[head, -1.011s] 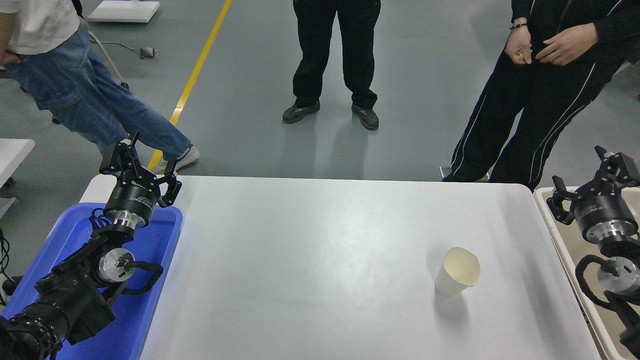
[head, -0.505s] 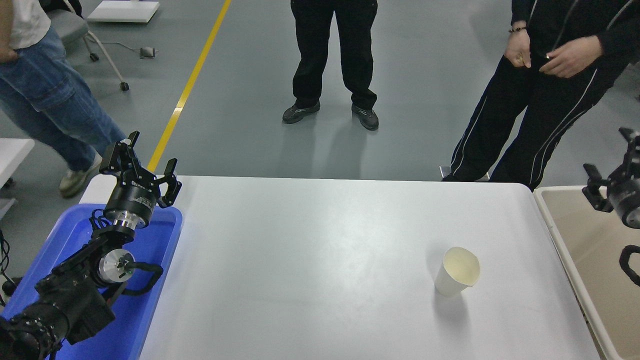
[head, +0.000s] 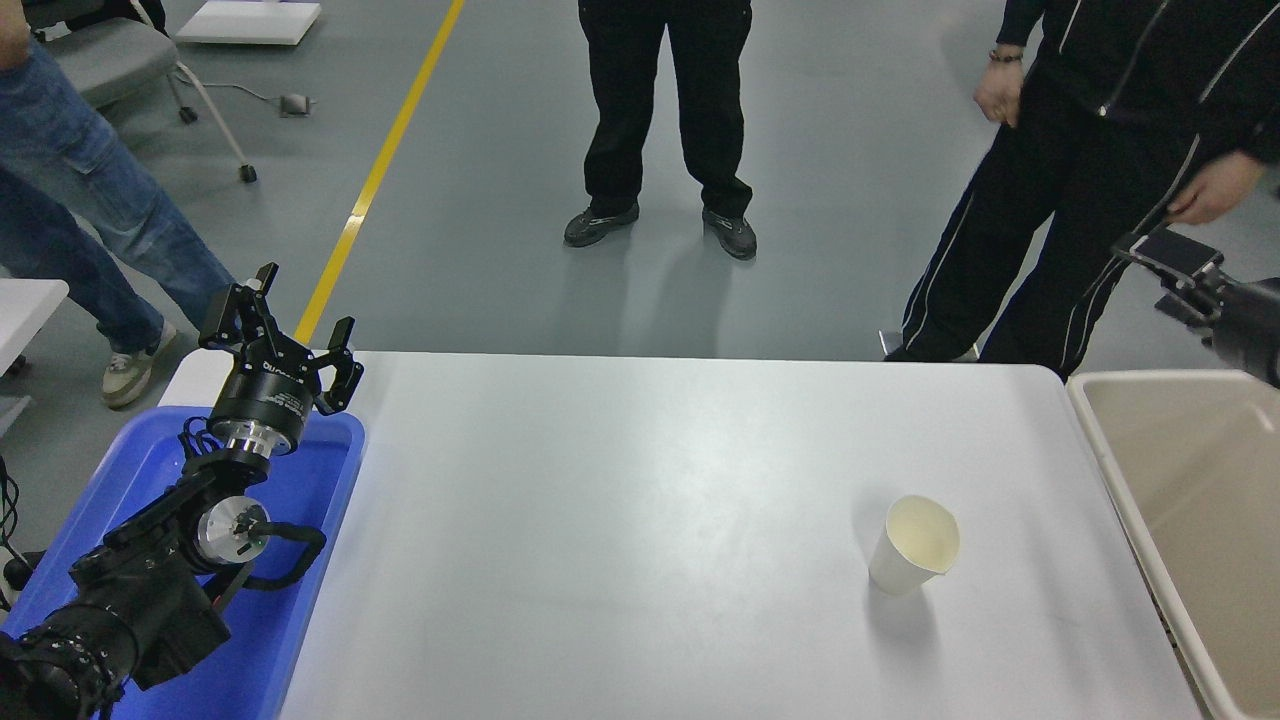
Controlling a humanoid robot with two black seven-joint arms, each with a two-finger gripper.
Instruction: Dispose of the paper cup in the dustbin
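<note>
At the lower left, the left gripper (head: 283,325) is parked above a blue tray (head: 310,560), its fingers spread apart and holding nothing; beside the tray, a white table (head: 620,500) fills the middle of the view; three people are seen standing beyond its far edge. Toward the table's right side, the paper cup (head: 914,544) stands upright, untouched, near the dustbin (head: 1110,450), which sits just off the table's right edge. At the far right edge, high above the dustbin and well apart from the cup, only part of the right gripper (head: 1180,268) is seen; it is spread. A light, empty cup is judged easily tipped or crushed; a glancing approach or a hard squeeze would cause it.
</note>
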